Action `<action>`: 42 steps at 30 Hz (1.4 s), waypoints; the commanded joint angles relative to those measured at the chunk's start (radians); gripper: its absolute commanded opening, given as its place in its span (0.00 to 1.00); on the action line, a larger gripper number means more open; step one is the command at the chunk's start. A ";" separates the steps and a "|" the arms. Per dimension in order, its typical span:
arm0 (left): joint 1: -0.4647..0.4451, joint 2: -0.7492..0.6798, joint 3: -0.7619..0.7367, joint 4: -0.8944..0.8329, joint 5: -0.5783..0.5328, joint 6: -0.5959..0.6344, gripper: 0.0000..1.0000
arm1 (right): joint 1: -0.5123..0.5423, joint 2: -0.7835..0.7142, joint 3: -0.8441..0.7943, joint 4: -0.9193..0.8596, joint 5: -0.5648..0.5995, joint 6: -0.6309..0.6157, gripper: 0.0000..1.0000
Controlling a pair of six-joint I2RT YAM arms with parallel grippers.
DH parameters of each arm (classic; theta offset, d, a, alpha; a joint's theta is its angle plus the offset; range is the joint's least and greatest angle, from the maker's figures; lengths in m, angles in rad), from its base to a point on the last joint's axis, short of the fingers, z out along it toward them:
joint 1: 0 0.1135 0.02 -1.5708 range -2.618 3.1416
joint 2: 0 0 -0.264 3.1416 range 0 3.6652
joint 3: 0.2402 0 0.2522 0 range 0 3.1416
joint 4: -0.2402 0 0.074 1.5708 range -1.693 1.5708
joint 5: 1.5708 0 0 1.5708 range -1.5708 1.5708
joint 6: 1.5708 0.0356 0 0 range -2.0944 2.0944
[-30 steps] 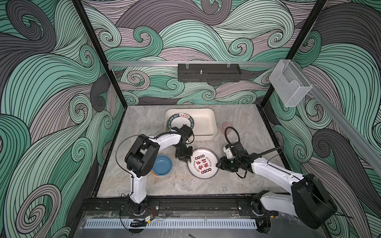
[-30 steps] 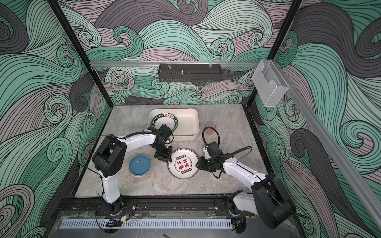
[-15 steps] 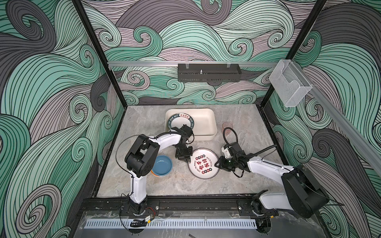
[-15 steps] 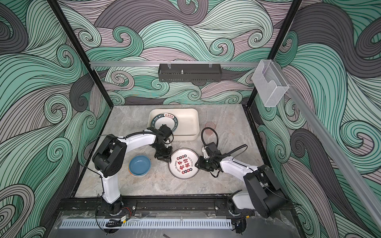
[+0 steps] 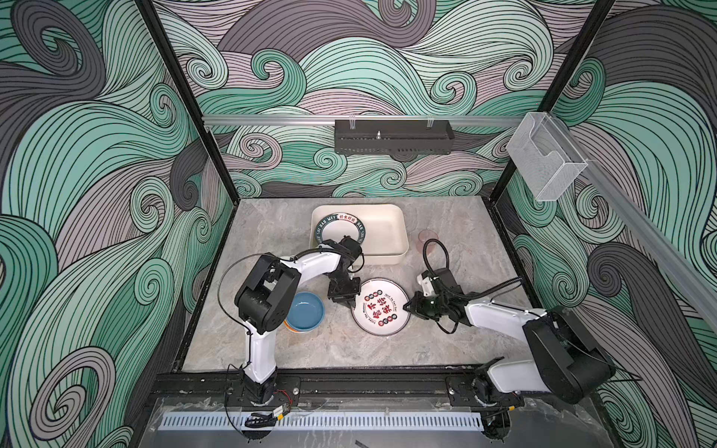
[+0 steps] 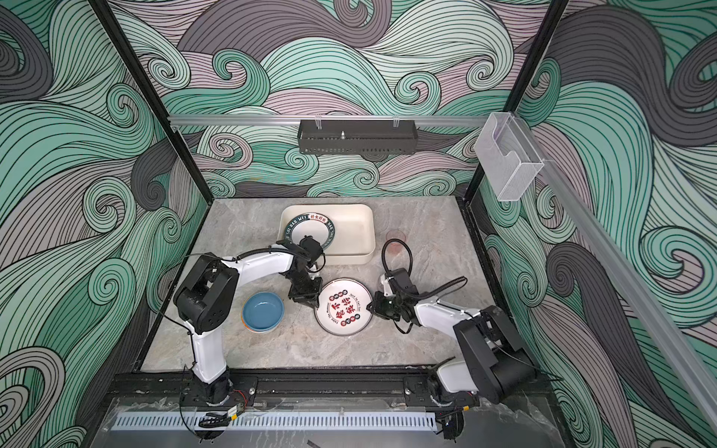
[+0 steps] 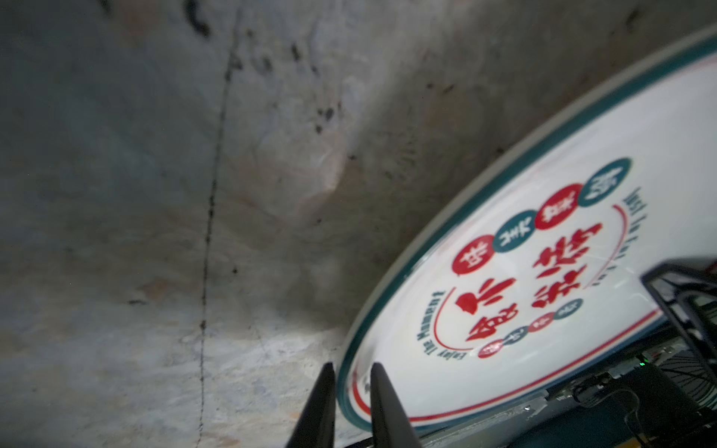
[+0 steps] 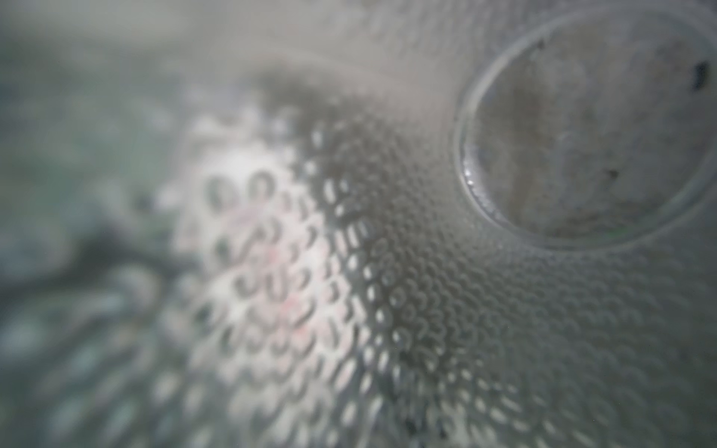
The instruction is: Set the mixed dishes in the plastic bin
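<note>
Since prev frames: the right arm folds in and the right gripper (image 5: 407, 307) reaches the red-character plate (image 5: 381, 308) at its 3 o'clock rim. Plate and blue bowl (image 5: 306, 311) are unmoved.

Both top views: plate lies on the desk (image 5: 349, 349), at 6 o'clock of the plastic bin (image 5: 392, 232), not in yet. Left gripper (image 5: 346, 302) sits at its 9 o'clock.

Left wrist: fingers (image 7: 388, 411) narrow, pinching the plate rim.

Right wrist: a blurred dimpled clear cup (image 8: 426, 310) seems to fill the lens, so can't tell the grip state.

Prob. a two-sided lift is being set up.

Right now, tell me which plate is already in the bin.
The green-rimmed lettered plate, lying inside the cream bin. The plate with red characters in its middle sits on the table.
</note>
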 commanded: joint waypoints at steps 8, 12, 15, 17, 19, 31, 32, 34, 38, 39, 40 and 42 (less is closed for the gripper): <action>-0.011 -0.059 0.010 -0.008 0.013 0.005 0.22 | 0.013 -0.054 -0.013 -0.100 0.049 -0.039 0.00; -0.007 -0.093 0.014 -0.024 -0.005 0.004 0.25 | 0.013 -0.124 -0.003 -0.156 0.058 -0.048 0.00; -0.003 -0.127 0.015 -0.033 -0.015 0.002 0.28 | 0.012 -0.187 0.005 -0.203 0.072 -0.056 0.00; 0.002 -0.148 0.019 -0.041 -0.019 0.002 0.29 | 0.012 -0.225 0.012 -0.231 0.080 -0.062 0.00; 0.006 -0.171 0.024 -0.050 -0.027 0.003 0.29 | 0.010 -0.261 0.024 -0.264 0.087 -0.067 0.00; 0.038 -0.294 0.057 -0.088 -0.049 -0.007 0.38 | -0.003 -0.406 0.113 -0.436 0.098 -0.092 0.00; 0.041 -0.303 0.058 -0.088 -0.047 -0.007 0.38 | -0.004 -0.411 0.123 -0.441 0.092 -0.089 0.00; 0.048 -0.320 0.061 -0.087 -0.044 -0.009 0.39 | -0.005 -0.420 0.139 -0.452 0.087 -0.086 0.00; 0.061 -0.352 0.068 -0.090 -0.035 -0.012 0.40 | -0.011 -0.439 0.168 -0.463 0.073 -0.074 0.00; 0.065 -0.361 0.072 -0.089 -0.033 -0.012 0.42 | -0.012 -0.441 0.179 -0.466 0.068 -0.073 0.00; 0.069 -0.369 0.074 -0.092 -0.031 -0.012 0.43 | -0.013 -0.442 0.192 -0.473 0.065 -0.072 0.00; 0.078 -0.384 0.083 -0.095 -0.027 -0.012 0.44 | -0.016 -0.443 0.217 -0.482 0.057 -0.072 0.00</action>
